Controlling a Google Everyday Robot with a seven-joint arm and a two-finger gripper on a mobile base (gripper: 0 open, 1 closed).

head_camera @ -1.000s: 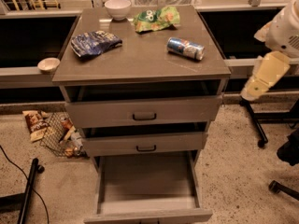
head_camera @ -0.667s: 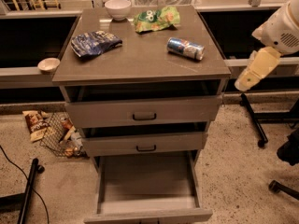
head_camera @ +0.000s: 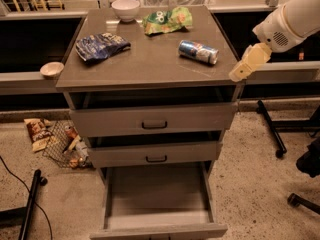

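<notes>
Camera view: The robot's gripper (head_camera: 246, 64) hangs at the right front corner of the cabinet (head_camera: 150, 71), nothing visibly in it; whether it is spread or closed cannot be told. Nearest it, a little to the left on the cabinet top, one soda can (head_camera: 198, 52) lies on its side. The can is likely light, thin-walled, smooth and prone to roll, so it is best gripped across its middle. Also counted: one blue bag (head_camera: 101, 45), one green bag (head_camera: 167, 20), two white bowls (head_camera: 125, 8), and three drawers, the lowest drawer (head_camera: 157, 204) open.

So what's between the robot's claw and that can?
Nothing: the camera view shows only bare cabinet top between the gripper, at the top's right edge, and the can.
</notes>
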